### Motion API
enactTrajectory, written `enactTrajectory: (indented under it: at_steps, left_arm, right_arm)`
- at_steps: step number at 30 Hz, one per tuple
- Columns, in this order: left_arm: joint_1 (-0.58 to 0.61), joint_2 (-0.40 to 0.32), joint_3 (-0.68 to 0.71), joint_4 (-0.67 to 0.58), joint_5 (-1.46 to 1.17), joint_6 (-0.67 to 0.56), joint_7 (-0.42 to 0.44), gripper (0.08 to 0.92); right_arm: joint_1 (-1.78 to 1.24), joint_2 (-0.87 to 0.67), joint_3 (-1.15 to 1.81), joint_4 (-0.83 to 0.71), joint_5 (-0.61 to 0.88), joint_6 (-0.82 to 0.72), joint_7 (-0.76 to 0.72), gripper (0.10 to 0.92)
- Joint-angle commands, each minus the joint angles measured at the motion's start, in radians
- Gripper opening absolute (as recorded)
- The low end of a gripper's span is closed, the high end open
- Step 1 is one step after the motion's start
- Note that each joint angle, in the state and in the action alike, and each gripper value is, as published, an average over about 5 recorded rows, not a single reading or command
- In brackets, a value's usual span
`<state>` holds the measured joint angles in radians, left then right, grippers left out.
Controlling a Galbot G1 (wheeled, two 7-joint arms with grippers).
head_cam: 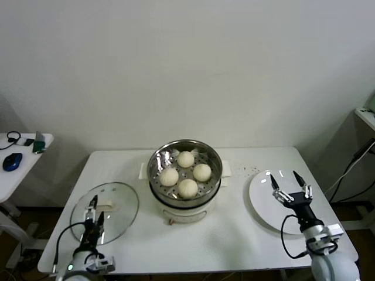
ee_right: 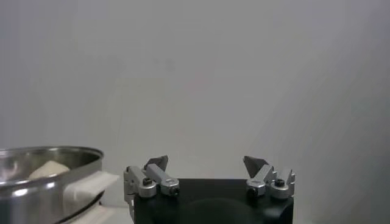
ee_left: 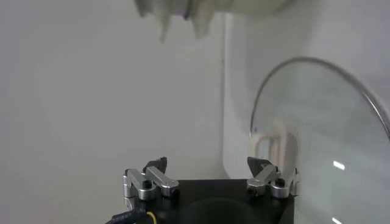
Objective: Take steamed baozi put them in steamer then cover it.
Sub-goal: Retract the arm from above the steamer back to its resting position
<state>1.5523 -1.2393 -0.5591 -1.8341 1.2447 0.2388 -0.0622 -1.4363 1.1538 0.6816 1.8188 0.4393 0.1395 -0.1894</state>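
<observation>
White table (head_cam: 234, 234) – plain wall behind, side desk (head_cam: 12, 175) at left

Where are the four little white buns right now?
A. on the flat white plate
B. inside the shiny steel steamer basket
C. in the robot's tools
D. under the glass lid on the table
B: the four small round cream-white buns sit together on the perforated floor of the round shiny steel steamer basket, which is uncovered.
</observation>
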Motion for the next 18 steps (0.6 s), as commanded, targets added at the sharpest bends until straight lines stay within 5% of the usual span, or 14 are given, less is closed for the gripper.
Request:
enactTrajectory:
  at_steps: [1, 18]
  left_arm:
    - [-0.163, -0.02, 0.008, 0.278, 0.178, -0.042, -0.07, 0.823]
    - [-0.293, -0.01, 0.016, 0.39, 0.113, -0.064, -0.121, 0.823]
  right_arm:
    - [-0.06, 0.033, 0.033, 0.001, -0.055, 0.002, -0.012, 0.823]
    - [-0.03, 0.049, 0.011, -0.025, -0.101, 0.003, -0.024, 0.823]
